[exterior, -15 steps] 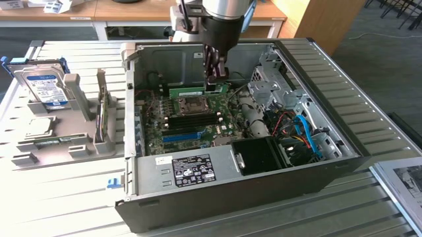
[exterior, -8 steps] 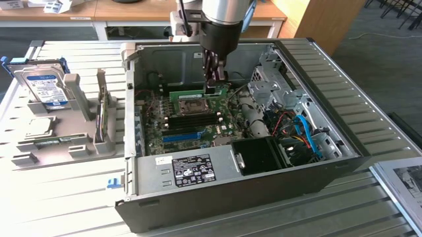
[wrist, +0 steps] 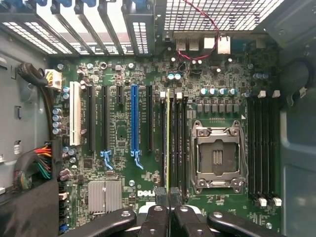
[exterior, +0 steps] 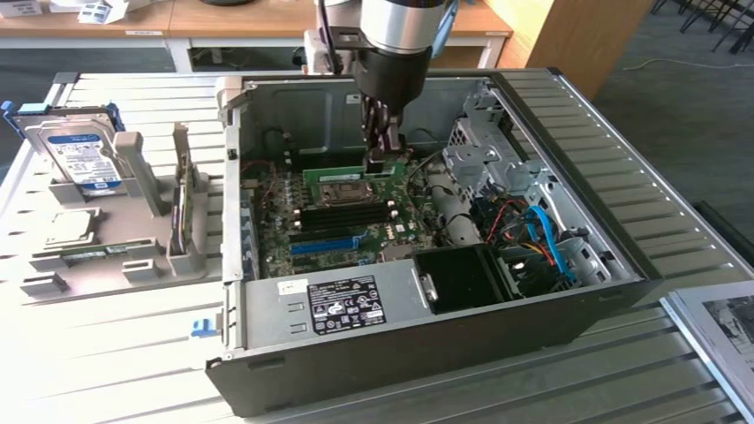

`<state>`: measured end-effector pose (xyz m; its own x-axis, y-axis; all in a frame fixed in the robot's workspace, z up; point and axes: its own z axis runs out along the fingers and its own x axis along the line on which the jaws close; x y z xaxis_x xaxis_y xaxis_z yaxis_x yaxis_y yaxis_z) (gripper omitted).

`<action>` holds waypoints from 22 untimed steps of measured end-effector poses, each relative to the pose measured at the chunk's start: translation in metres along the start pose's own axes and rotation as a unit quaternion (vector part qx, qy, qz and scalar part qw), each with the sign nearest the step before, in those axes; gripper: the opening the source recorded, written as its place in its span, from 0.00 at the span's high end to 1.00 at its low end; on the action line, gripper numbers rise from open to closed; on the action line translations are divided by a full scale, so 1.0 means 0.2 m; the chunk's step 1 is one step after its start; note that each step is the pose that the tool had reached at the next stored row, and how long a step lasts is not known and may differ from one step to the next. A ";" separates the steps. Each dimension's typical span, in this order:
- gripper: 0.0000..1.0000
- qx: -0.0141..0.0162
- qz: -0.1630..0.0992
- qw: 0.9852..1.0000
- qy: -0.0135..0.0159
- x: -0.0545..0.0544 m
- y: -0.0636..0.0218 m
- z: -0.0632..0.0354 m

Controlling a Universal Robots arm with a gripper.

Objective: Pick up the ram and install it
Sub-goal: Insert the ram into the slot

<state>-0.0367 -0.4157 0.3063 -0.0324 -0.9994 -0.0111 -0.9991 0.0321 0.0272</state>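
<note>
One readable mark: the motherboard (wrist: pixel 123 133) reads "DELL". The pincer (wrist: pixel 168 192) is clamped on the ram (wrist: pixel 168 133), which stands edge-on along a memory slot beside the processor socket (wrist: pixel 217 157). At the exterior view's left, a blue-labelled hard drive (exterior: pixel 78 159) stands in a grey holder (exterior: pixel 124 265) on the table (exterior: pixel 106 362).

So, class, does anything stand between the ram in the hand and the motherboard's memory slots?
Nothing visible does. The hand grips the ram edge-on, directly along the dark memory slots beside the processor socket; no cable or card crosses them.
</note>
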 end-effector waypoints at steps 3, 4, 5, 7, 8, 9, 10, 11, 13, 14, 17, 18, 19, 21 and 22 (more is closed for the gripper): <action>0.88 0.000 0.000 1.000 0.000 0.00 0.000 0.017; 0.88 0.000 0.000 1.000 0.000 0.00 -0.001 0.022; 0.88 0.000 0.000 1.000 0.000 0.00 -0.001 0.028; 0.88 0.000 0.000 1.000 0.000 0.00 -0.001 0.039; 0.88 0.000 0.000 1.000 0.000 0.00 -0.001 0.045; 0.88 0.000 0.000 1.000 0.000 0.00 -0.001 0.050; 0.88 0.000 0.000 1.000 0.000 0.00 -0.001 0.055; 0.88 0.000 0.000 1.000 0.000 0.00 -0.002 0.060; 0.88 0.000 0.000 1.000 0.000 0.00 -0.002 0.070; 0.88 0.000 0.000 1.000 0.000 0.00 -0.002 0.075; 0.88 0.000 0.000 1.000 0.000 0.00 -0.002 0.089; 0.88 0.000 0.000 1.000 0.000 0.00 -0.003 0.095; 0.88 0.000 0.000 1.000 0.000 0.00 -0.003 0.100; 0.88 0.000 0.000 1.000 0.000 0.00 -0.003 0.110; 0.88 0.000 0.000 1.000 0.000 0.00 -0.003 0.115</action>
<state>-0.0367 -0.4157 0.2832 -0.0324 -0.9994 -0.0111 -0.9991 0.0321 0.0272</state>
